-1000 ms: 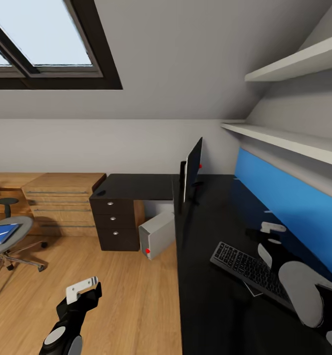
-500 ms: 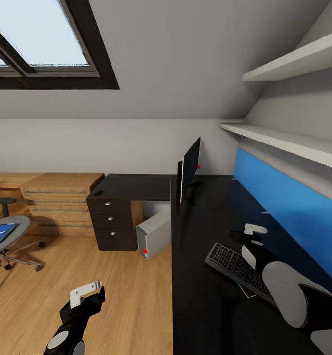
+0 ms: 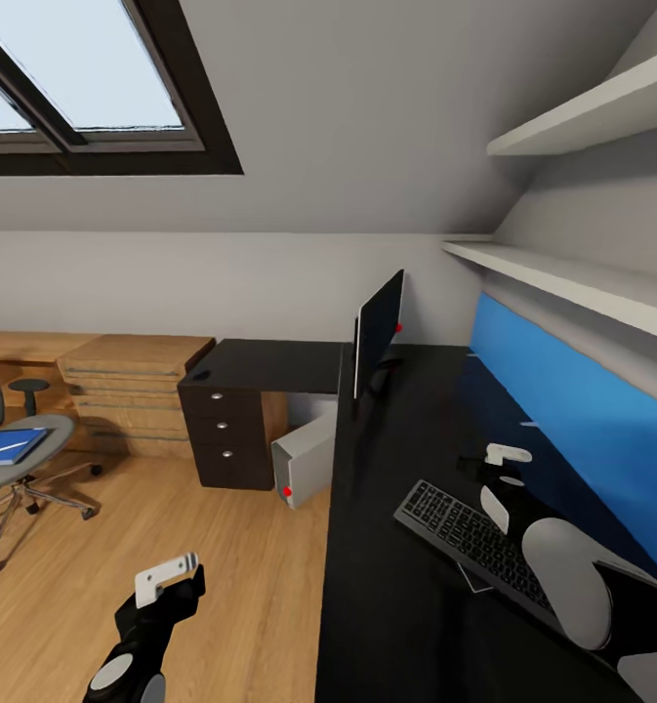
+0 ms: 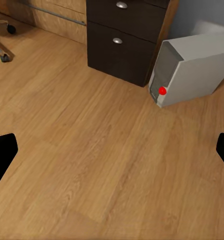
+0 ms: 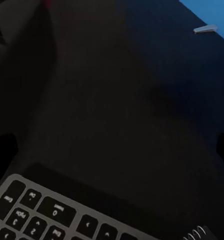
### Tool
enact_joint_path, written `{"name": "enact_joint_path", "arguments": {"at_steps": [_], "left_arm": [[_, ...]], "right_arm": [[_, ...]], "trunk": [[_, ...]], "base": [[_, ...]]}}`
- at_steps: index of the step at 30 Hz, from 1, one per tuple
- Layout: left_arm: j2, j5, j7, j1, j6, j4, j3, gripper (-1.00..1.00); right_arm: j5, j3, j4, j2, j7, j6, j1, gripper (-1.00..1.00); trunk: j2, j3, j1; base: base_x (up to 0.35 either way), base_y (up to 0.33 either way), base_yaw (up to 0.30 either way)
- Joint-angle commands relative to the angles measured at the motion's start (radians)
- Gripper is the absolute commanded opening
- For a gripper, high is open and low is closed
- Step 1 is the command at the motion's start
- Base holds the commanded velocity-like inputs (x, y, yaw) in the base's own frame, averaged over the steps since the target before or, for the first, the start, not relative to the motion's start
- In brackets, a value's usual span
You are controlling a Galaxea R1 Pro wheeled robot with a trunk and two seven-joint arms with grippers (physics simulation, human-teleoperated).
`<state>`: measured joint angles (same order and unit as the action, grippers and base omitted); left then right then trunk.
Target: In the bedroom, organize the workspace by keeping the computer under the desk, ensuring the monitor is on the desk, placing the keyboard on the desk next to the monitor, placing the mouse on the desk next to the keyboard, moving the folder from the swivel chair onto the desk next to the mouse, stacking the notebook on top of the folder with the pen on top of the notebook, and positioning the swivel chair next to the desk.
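The monitor point(image 3: 377, 332) stands edge-on at the far end of the black desk point(image 3: 387, 605). The keyboard point(image 3: 470, 542) lies askew on the desk, and its keys show in the right wrist view point(image 5: 47, 210). My right gripper point(image 3: 505, 459) hovers open just beyond the keyboard, holding nothing. The computer point(image 3: 305, 459) point(image 4: 192, 67) leans on the floor under the desk. My left gripper point(image 3: 168, 578) hangs open and empty over the wooden floor. At far left, the folder point(image 3: 6, 446) lies on the swivel chair point(image 3: 20, 478). A small dark lump point(image 3: 200, 375), possibly the mouse, sits on the desk's far corner.
Black drawers point(image 3: 228, 437) point(image 4: 124, 42) stand beside the computer, with a light wooden chest point(image 3: 133, 391) left of them. A blue back panel point(image 3: 582, 430) and white shelves point(image 3: 572, 283) run along the desk's right side. A thin pale stick point(image 3: 530, 424) point(image 5: 206, 29) lies by the panel.
The whole head view has shifted, bringing more of the swivel chair into the picture. Both arms keep nearly the same pose, and both grippers stay open.
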<state>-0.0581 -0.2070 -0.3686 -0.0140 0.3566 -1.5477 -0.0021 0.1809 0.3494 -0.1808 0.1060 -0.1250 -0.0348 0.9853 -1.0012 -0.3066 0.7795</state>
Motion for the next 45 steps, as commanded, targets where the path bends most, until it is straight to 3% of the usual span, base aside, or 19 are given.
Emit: {"name": "enact_joint_path", "arguments": {"at_steps": [1,11,14,22,45], "left_arm": [[0.000,-0.010,-0.006,0.000,0.003,-0.009,0.000,1.00],[0.000,-0.012,-0.006,0.000,0.004,-0.058,0.006,1.00],[-0.002,-0.013,-0.006,0.000,0.003,-0.065,0.036,1.00],[-0.004,-0.014,-0.006,0.000,0.001,-0.070,0.080,1.00],[-0.005,-0.014,-0.006,0.000,0.006,-0.071,0.091,1.00]], "right_arm": [[0.011,0.008,0.002,0.000,0.000,-0.004,0.001,1.00],[0.011,0.007,0.002,0.007,0.002,-0.006,0.000,1.00],[0.009,0.007,0.003,0.023,0.001,-0.003,0.000,1.00],[0.004,0.009,0.001,0.049,-0.001,0.020,0.002,1.00],[0.000,0.014,0.019,0.063,-0.002,0.034,0.003,1.00]], "trunk": [[-0.001,-0.001,0.000],[-0.001,-0.001,0.000],[-0.001,-0.001,0.000],[-0.057,-0.026,0.031],[-0.218,-0.098,0.119]], "base": [[0.006,-0.027,0.005],[0.002,-0.009,0.002],[0.000,0.000,0.000],[0.000,0.000,0.000],[0.000,0.000,0.000]]}}
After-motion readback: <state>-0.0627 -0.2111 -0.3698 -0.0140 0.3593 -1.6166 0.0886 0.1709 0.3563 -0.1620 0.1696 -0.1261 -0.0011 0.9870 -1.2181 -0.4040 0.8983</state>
